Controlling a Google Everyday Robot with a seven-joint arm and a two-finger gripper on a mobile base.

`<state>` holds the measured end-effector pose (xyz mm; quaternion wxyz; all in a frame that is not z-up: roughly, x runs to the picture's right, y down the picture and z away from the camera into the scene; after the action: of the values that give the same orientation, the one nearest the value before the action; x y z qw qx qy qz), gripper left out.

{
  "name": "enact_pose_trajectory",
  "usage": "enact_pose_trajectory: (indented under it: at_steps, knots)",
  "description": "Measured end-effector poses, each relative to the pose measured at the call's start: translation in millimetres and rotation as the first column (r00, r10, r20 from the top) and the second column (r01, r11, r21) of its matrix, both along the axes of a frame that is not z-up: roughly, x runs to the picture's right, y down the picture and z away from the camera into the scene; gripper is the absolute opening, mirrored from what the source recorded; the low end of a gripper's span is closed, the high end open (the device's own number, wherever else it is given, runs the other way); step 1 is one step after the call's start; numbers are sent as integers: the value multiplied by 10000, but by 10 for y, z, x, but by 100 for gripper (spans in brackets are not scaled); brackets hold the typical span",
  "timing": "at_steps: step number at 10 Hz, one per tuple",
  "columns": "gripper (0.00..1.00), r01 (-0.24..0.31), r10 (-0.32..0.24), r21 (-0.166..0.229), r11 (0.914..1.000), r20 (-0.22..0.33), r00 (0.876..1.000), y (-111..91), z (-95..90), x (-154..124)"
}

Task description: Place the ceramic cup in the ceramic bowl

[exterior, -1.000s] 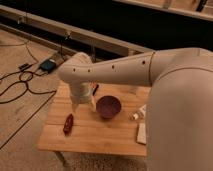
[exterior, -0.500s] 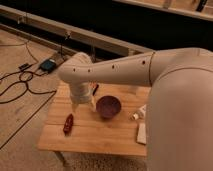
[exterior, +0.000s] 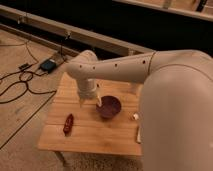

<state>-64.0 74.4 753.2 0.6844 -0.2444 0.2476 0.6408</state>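
Ceramic cup first: from where I stand I cannot pick it out as its own shape, so I cannot tell where it is. The gripper (exterior: 90, 101) hangs low over the wooden table (exterior: 100, 137), pointing down, just left of the ceramic bowl (exterior: 112, 107) and very near its left rim; whether the claw is open, closed or holding anything I cannot tell (it is as pale as the arm above it).

The bowl is dark purple-maroon and glossy inside, and it sits upright on the table a little right of the middle. The white arm (exterior: 120, 67) runs from the gripper's wrist up and to the right, its wide near section filling the right side of the view and covering the table's right end.

On the table's near left lies a small red elongated thing (exterior: 68, 123), well apart from both bowl and gripper. Right of the bowl is a small pale bit (exterior: 135, 116), with a white strip (exterior: 138, 133) nearer, at the arm's edge.

On the floor to the left, dark cables (exterior: 20, 82) loop toward a small bluish box (exterior: 48, 64).
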Motion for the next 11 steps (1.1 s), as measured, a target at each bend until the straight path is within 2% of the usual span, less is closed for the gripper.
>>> enact_pose_trajectory:
  at_steps: [2,5,6,7,11]
  knots:
    - [65,-136,137,99,9999,-129,9998,-206,244,224]
    - [65,-536,542,302,9981,-181,9984,-660,599,640]
    - [65,-618,624,337,9975,-184,9979,-754,666,734]
    - [65,-733,742,434,9964,-210,9970,-938,795,938]
    - [65,-507,533,625,9968,-404,9978,-1298,1113,1434]
